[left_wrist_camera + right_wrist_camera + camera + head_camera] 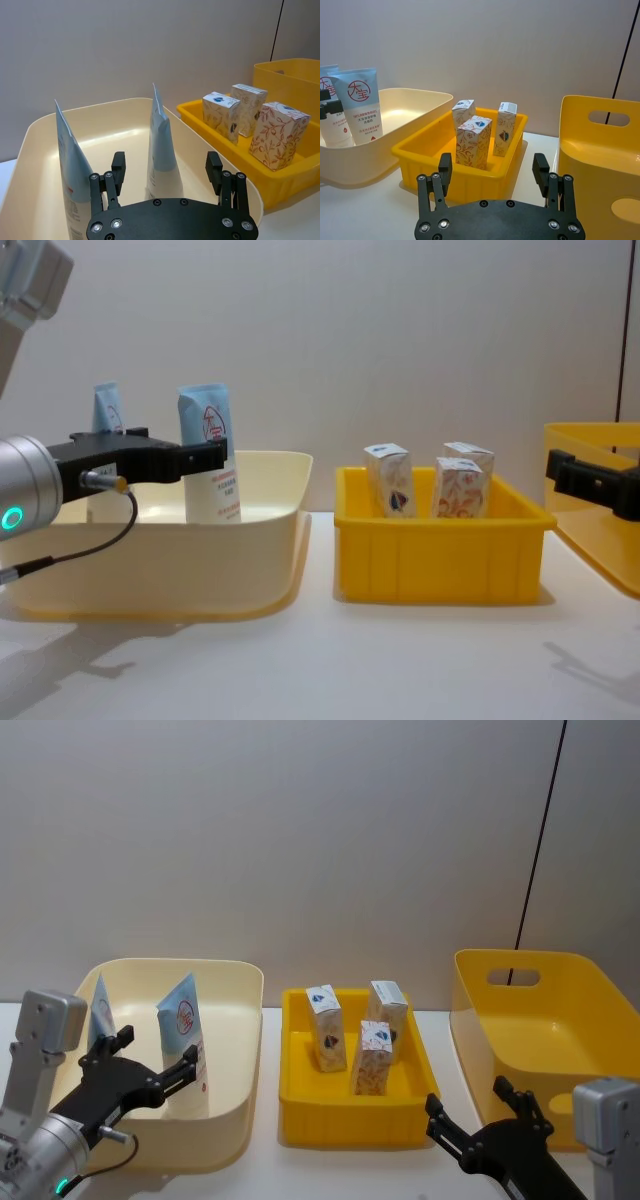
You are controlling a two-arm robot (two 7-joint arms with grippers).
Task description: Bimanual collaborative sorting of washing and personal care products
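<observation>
At left, a cream plastic bin (235, 1010) holds two upright pale-blue squeeze tubes (183, 1020). At centre, a shallow yellow plastic tray (350, 1125) holds three orange-printed white cartons (326, 1027). A deep yellow bin (540, 1040) stands at right. The left pincer (157, 1052), fingers apart, hovers over the cream bin's near side. The right pincer (466, 1095), also apart, is near the deep bin. The right wrist view shows the tubes' red circled characters (356, 90); the left wrist view shows the tubes edge-on.

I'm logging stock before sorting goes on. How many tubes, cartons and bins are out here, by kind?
pale-blue squeeze tubes: 2
white-and-orange cartons: 3
bins: 3 (cream bin, small yellow bin, large yellow bin)
Total: 8
</observation>
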